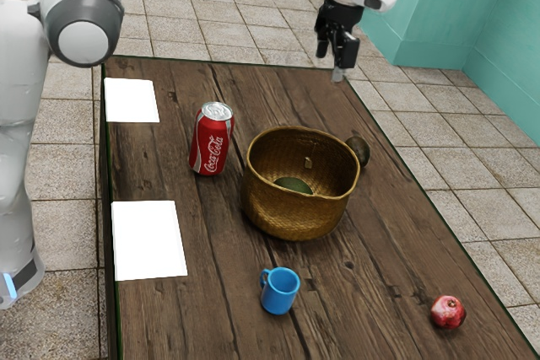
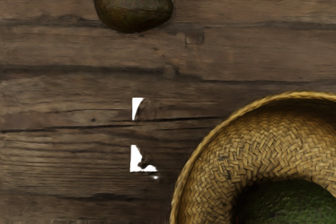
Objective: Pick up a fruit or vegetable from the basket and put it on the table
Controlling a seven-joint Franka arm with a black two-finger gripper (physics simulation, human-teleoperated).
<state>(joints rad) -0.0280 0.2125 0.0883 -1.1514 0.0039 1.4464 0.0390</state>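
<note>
In the exterior view, we see our gripper (image 1: 336, 61) raised above the table (image 1: 371, 242), its two fingers spread with a gap between them and nothing held. Lower than the gripper stands the woven basket (image 1: 295, 217), upright and open at the top, and down inside it rests a rounded green fruit (image 1: 294, 185). A brown avocado (image 1: 358, 152) lies outside, on the table beside the basket, lower than our gripper. The red can (image 1: 212, 141) stands upright on the basket's other side, toward the exterior view's left and below gripper height. The blue mug (image 1: 279, 291) and the red pomegranate (image 1: 448, 313) sit on the table, farther from the gripper than the basket is. Two white sheets (image 1: 148, 240) lie toward the exterior view's left, also lower than the gripper. In the wrist view, we look down past the gripper at the avocado on bare wood, apart from the basket's rim; within the woven wall, the green fruit's bumpy skin shows in part. Two small white patches (image 2: 137, 160) lie between; we cannot tell what they are.
</note>
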